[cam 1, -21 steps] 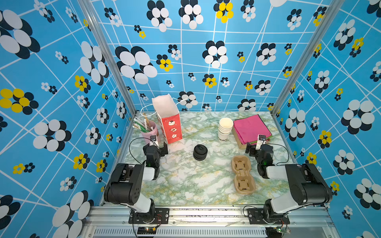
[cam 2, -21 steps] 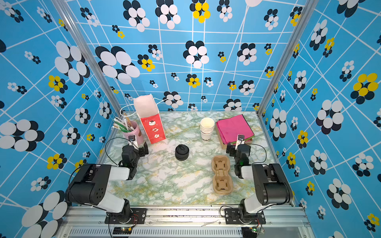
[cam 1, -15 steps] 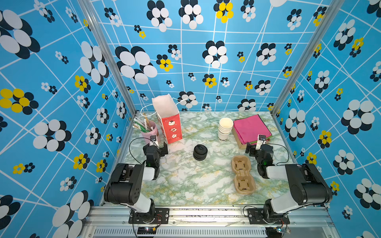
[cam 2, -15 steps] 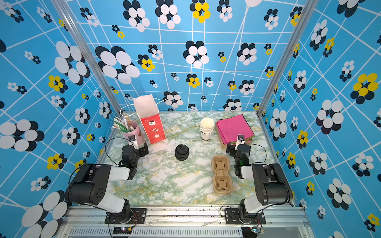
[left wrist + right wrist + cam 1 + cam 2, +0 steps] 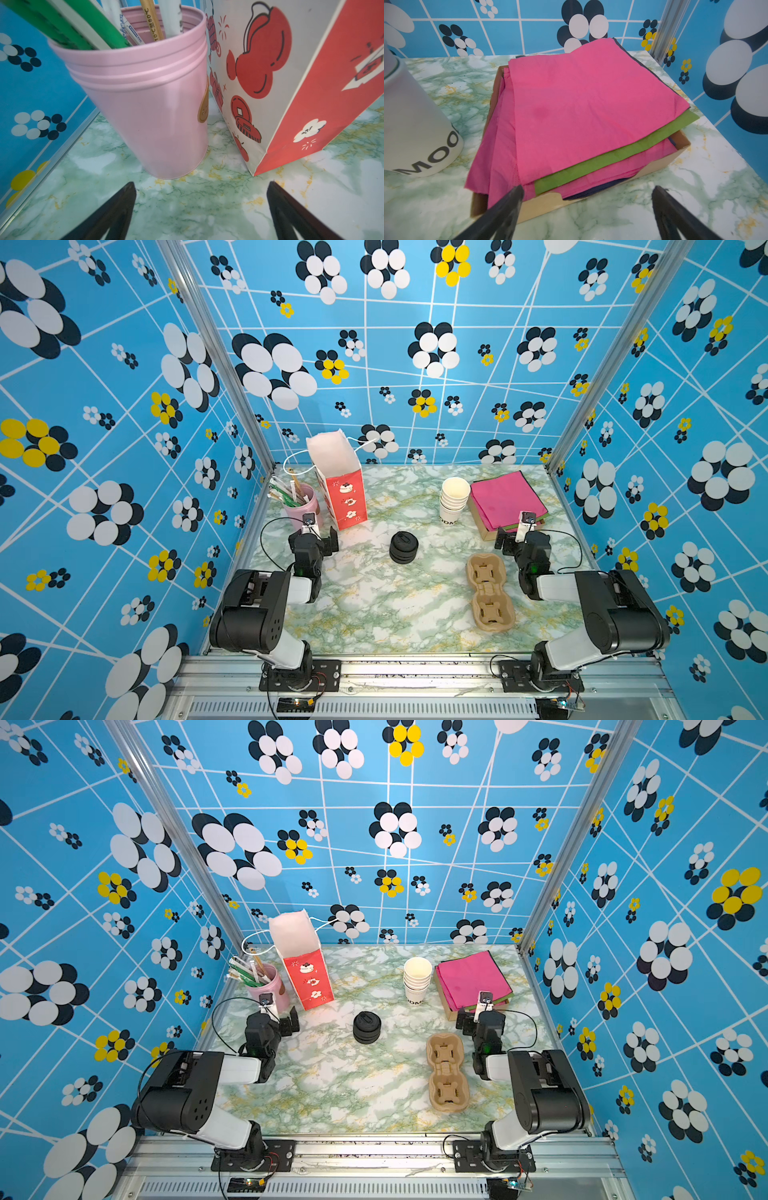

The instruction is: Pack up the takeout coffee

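Observation:
The takeout coffee's cups, lids and carrier are in view. A stack of lidless white cups (image 5: 453,499) (image 5: 417,979) stands at the back, and its lettered base (image 5: 415,124) fills one side of the right wrist view. A stack of black lids (image 5: 403,546) (image 5: 366,1026) sits mid-table. The red and white paper bag (image 5: 338,485) (image 5: 291,83) stands upright at the back left. My left gripper (image 5: 316,537) (image 5: 201,185) hovers open in front of the bag, holding nothing. My right gripper (image 5: 519,537) (image 5: 586,188) is open and empty before the napkin box.
A pink tin (image 5: 301,502) (image 5: 145,104) of straws and stirrers stands beside the bag, against the left wall. A cardboard box of pink and green napkins (image 5: 505,497) (image 5: 581,114) lies at the back right. A two-cup pulp carrier (image 5: 488,591) (image 5: 446,1071) lies left of the right arm.

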`<state>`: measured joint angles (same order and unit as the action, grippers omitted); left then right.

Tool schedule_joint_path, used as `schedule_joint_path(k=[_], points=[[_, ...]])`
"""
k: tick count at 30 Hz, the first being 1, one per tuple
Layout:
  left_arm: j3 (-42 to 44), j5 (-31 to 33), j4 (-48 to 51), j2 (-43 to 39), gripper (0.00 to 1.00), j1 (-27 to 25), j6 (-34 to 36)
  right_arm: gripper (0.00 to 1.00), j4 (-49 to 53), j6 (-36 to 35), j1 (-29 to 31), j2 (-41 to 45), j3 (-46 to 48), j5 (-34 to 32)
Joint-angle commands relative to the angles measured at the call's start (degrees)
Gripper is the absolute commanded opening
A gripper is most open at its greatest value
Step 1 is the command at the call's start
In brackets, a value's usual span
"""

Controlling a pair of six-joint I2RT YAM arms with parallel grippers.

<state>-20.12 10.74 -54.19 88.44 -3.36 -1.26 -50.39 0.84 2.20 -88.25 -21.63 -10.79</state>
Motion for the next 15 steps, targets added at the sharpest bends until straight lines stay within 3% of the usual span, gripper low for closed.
schedule_joint_path(k=[1,15], points=[[-1.13,-1.25,0.1,0.33,0.99,0.5,0.03,0.99,-0.59,0.76,-0.26,-0.33,-0.8,0.11],[-1.0,-1.25,0.02,0.33,0.99,0.45,0.03,0.99,-0.88,0.71,-0.34,-0.18,-0.54,-0.11]])
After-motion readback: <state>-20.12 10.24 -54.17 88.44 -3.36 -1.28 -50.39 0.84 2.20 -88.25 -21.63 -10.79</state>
